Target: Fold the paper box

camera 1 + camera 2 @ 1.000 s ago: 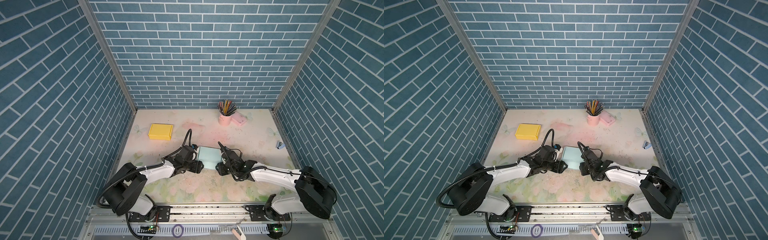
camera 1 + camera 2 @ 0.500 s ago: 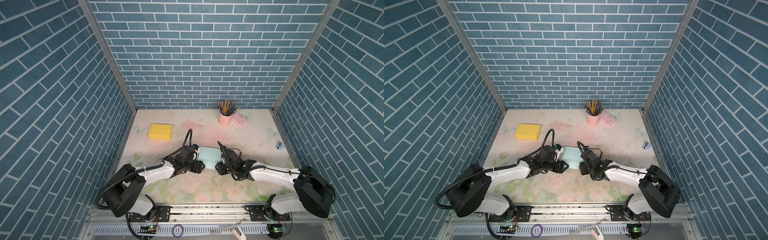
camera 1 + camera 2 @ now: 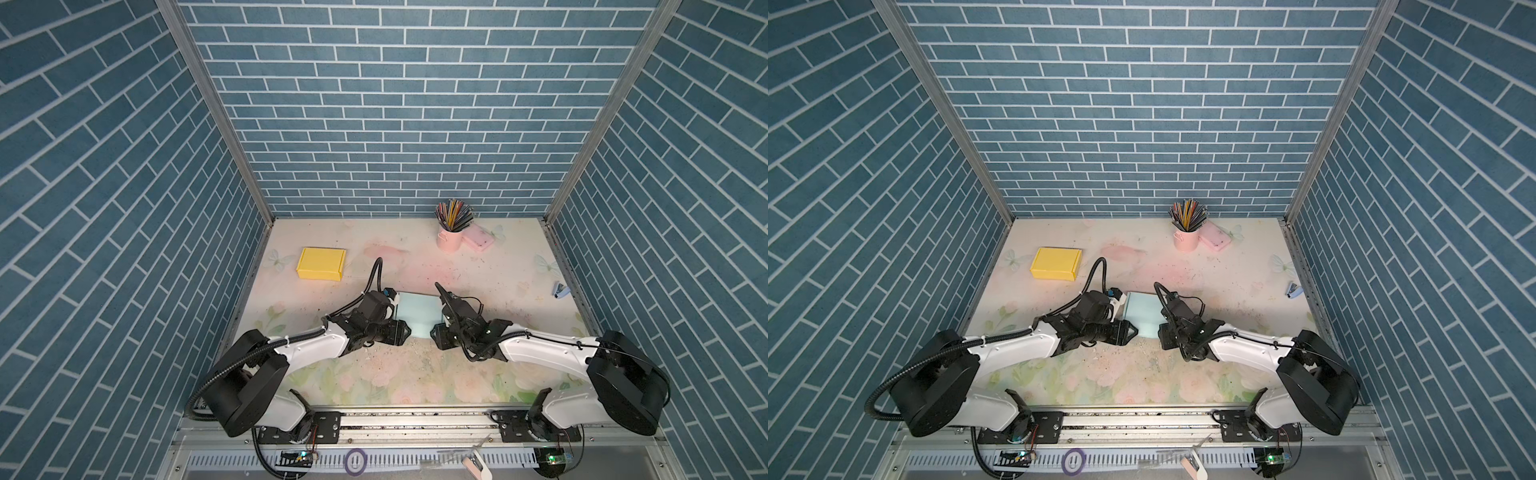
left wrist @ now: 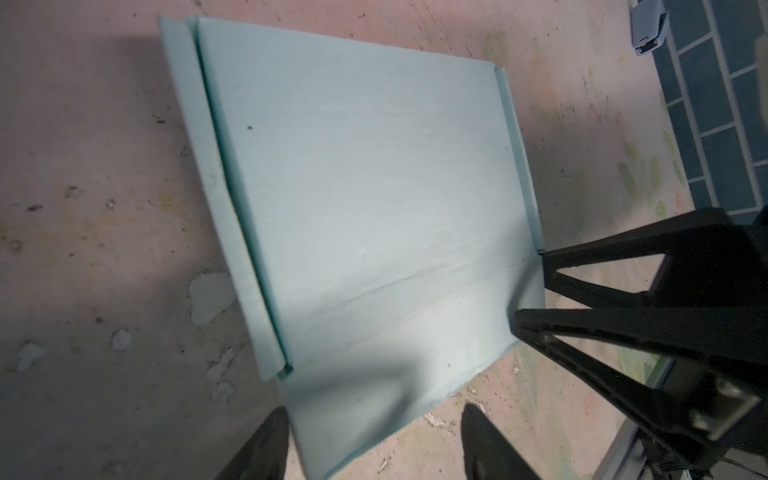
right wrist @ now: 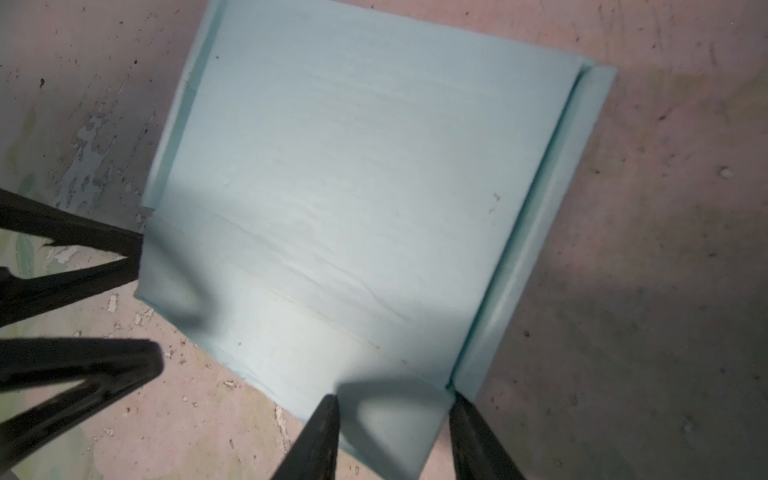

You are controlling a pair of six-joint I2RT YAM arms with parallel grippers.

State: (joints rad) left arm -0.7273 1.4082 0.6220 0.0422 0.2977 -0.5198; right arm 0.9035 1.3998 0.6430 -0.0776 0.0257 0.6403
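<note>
You're folding a likely light, floppy paper box (image 3: 417, 313) lying flat at table (image 3: 374, 386) centre, best taken at its 6 o'clock flap (image 5: 291, 353), whose 7 and 5 o'clock corners your left gripper (image 4: 374, 415) and right gripper (image 5: 392, 403) are straddling, jaws parted, pinching nothing.

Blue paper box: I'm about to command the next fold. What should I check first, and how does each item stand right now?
1. The blue paper box lies flat on the table, between both arms: ok.
2. The near flap is creased but not yet folded up: not ok.
3. The left hand is open, with one flap corner between its fingers: ok.
4. The right hand straddles the other flap corner; whether it pinches firmly: not ok.
5. The yellow box and pencil cup stand apart from both arms: ok.
</note>
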